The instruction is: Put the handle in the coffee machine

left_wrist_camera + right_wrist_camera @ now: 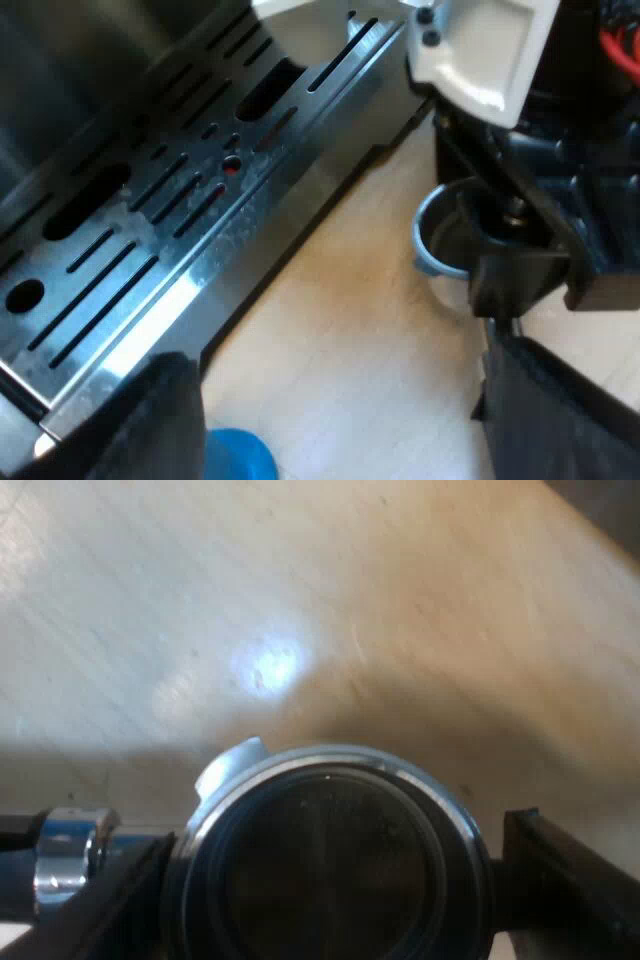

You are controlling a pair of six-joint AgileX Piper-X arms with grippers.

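The metal holder (330,870) has its round basket facing my right wrist camera, held between my right gripper's (335,885) black fingers (560,870), one on each side of the rim. Its chrome neck (70,865) sticks out past one finger. It hangs over the wooden table (300,610). In the left wrist view the holder's basket (440,235) shows in the right gripper (510,275), close to the espresso machine's slotted drip tray (150,260). My left gripper (340,430) is open, its dark fingers (150,420) wide apart over bare table.
A blue tamper (235,458) stands on the table by one left finger, near the drip tray's edge. The wooden table (350,330) stretches between the machine's base and the right arm.
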